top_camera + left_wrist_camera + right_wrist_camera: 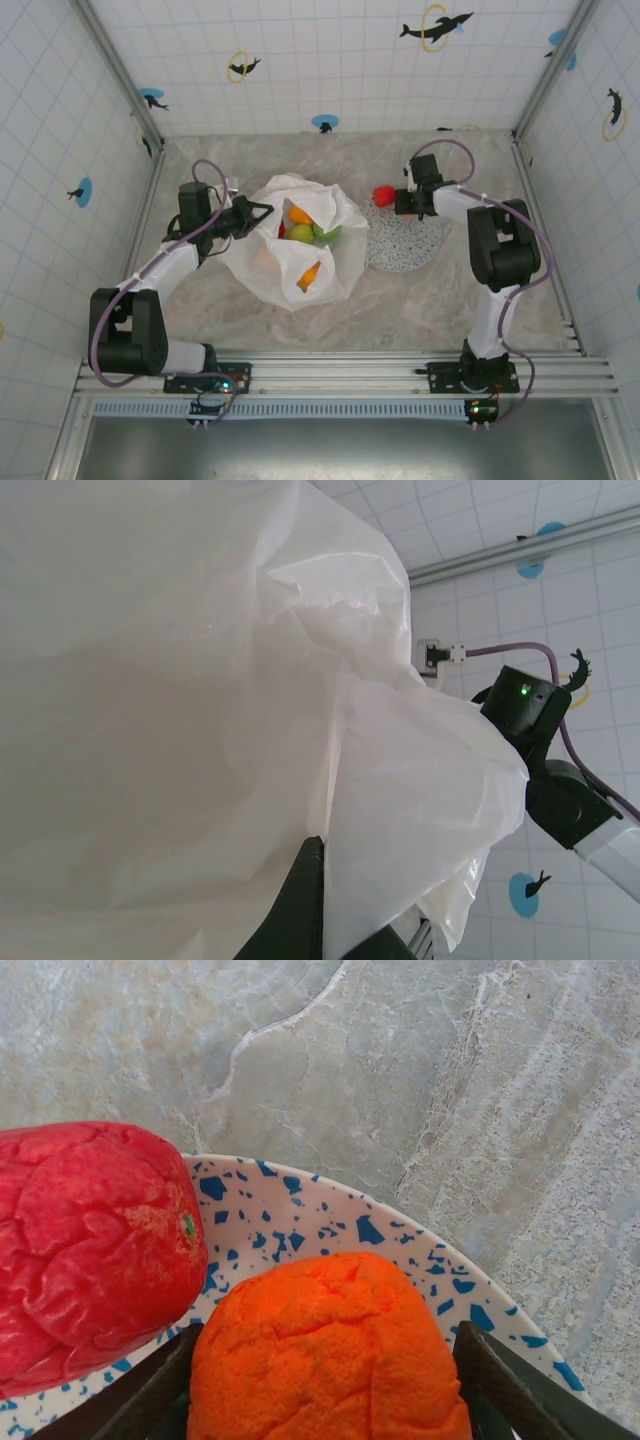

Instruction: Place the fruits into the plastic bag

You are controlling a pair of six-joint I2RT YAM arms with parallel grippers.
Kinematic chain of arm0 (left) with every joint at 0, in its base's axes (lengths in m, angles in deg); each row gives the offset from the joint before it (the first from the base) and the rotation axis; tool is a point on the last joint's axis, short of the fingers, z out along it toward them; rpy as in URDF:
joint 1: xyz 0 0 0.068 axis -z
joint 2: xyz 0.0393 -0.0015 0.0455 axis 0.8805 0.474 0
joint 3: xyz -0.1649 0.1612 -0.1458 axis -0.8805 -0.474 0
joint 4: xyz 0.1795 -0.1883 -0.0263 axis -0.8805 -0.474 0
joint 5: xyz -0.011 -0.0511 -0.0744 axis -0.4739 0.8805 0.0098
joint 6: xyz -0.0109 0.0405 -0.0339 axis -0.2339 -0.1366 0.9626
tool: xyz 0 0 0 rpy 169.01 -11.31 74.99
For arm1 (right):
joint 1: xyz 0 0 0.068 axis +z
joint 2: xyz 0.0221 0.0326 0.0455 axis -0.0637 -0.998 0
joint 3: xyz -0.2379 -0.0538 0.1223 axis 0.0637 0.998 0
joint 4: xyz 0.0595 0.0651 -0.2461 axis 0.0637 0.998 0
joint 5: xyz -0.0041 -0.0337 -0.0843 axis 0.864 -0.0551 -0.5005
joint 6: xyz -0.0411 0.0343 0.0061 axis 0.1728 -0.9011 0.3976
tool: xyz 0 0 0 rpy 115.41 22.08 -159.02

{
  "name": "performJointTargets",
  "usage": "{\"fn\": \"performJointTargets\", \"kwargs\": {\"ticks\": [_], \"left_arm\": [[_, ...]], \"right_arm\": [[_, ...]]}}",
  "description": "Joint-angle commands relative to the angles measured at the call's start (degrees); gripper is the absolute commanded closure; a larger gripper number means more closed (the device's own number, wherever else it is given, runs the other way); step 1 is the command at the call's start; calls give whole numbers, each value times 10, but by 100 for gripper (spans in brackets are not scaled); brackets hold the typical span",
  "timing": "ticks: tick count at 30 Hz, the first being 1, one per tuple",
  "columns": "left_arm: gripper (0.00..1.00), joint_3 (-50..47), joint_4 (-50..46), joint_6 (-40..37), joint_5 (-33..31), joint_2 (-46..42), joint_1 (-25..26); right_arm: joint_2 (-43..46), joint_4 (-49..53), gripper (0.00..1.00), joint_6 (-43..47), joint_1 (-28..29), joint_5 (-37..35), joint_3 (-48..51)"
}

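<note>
Where the plastic bag sits mid-table, left gripper pinches its rim, fingers shut on the film. Right gripper low over speckled plate: fingers spread, flanking orange fruit; red fruit alongside. Other fruits inside bag.

Overhead looking down, left wrist against bag, right wrist over plate
</note>
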Motion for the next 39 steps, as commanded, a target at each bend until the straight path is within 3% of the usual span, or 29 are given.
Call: {"fn": "performJointTargets", "kwargs": {"ticks": [1, 9, 16, 21, 26, 31, 39], "left_arm": [[100, 6, -2, -11, 0, -6, -6], [100, 6, -3, -11, 0, -6, -6], [100, 7, -3, -11, -1, -6, -6], [100, 6, -3, -11, -2, -6, -6], [100, 5, -1, -8, 2, -6, -6], [100, 6, 1, -5, 5, -12, -6], [100, 7, 2, -4, 8, -10, -6]], "right_arm": [[2, 18, 39, 11, -5, -3, -14], [75, 3, 43, 6, -12, -7, 46], [239, -39, 46, -30, 0, 23, 171], [400, -101, 47, -74, 51, 101, 299], [502, -130, 48, -88, 158, 113, 363], [490, -193, 47, -85, 255, 87, 383], [362, -229, 48, -37, 314, 52, 325]]}}
